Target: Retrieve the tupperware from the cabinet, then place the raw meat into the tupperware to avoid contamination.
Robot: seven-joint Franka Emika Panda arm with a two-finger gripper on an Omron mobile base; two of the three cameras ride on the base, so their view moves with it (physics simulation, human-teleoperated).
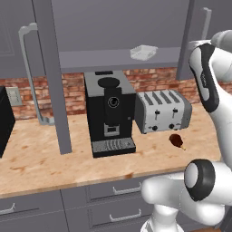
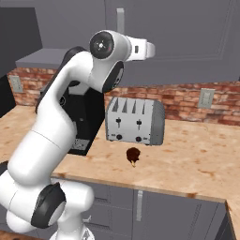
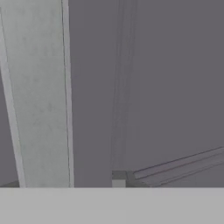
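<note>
The tupperware (image 1: 143, 52), a small shallow pale translucent container with a flared rim, sits upright on the bottom shelf of the cabinet (image 1: 113, 27), a grey upper wall unit whose left door stands swung open, edge-on, its long bar handle facing left. The raw meat (image 1: 177, 141), a dark reddish-brown drumstick-shaped lump, lies on the counter (image 1: 41, 163) just in front of the toaster (image 1: 163, 111).

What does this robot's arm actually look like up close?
The arm is made of smooth, glossy white rounded segments, linked by dark grey-black joints. Round white caps ringed in black cover the joint ends. No loose cables show on it.
</note>
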